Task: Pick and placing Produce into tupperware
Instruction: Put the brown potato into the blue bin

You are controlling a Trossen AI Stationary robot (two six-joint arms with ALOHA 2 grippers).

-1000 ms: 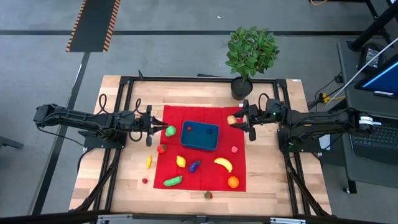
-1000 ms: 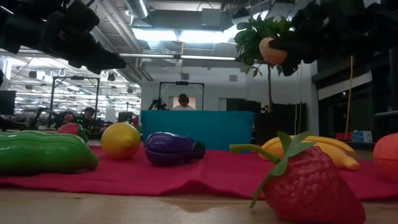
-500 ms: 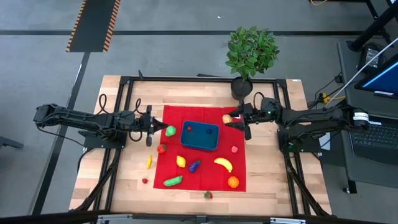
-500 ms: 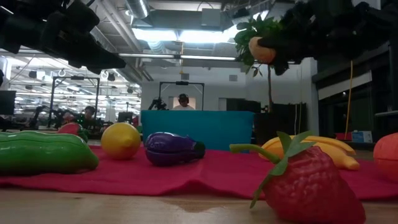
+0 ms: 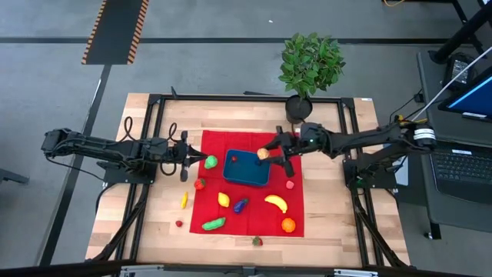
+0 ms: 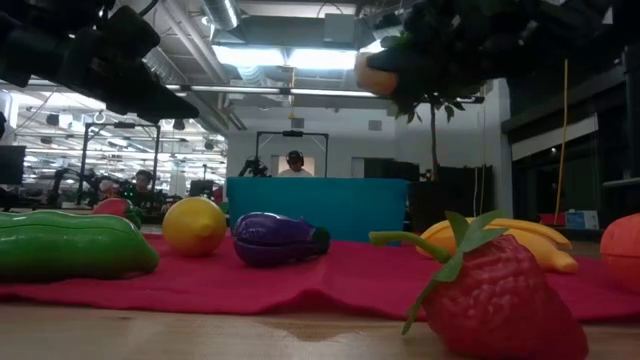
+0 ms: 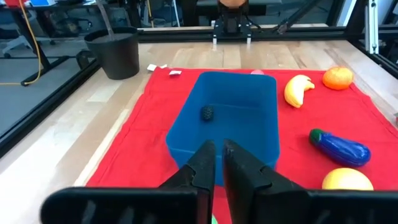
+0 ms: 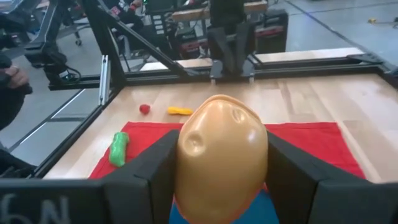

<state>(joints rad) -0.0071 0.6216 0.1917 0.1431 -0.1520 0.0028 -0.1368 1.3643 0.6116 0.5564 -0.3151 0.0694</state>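
My right gripper (image 5: 265, 154) is shut on a tan-orange toy fruit (image 8: 221, 158) and holds it in the air over the right end of the teal-blue tupperware (image 5: 247, 168). The fruit also shows high up in the low view (image 6: 374, 76). The tupperware stands on a red cloth (image 5: 296, 211) and holds a small red piece (image 5: 234, 159). My left gripper (image 5: 189, 160) is shut and empty, in the air left of the tupperware, beside a green piece (image 5: 210, 161). My right gripper pinches the tan-orange fruit by its two opposite sides (image 8: 183, 168) between its two fingers (image 8: 146, 180). The fingers come from the table's right side, roughly level. The fruit is lifted clear, above the tupperware's right end.
On the cloth lie a lemon (image 5: 224, 199), a purple eggplant (image 5: 241, 205), a banana (image 5: 276, 202), an orange (image 5: 288, 225), a green cucumber (image 5: 214, 224) and small red pieces (image 5: 290, 184). A strawberry (image 5: 257, 241) and a yellow piece (image 5: 184, 201) lie on bare wood. A potted plant (image 5: 309, 69) stands at the far edge.
My right gripper has gone toward the table's left edge with the tan-orange fruit, from beside the cloth's far right corner to over the tupperware's right end. It has stayed shut on the fruit, which is still clear of everything.
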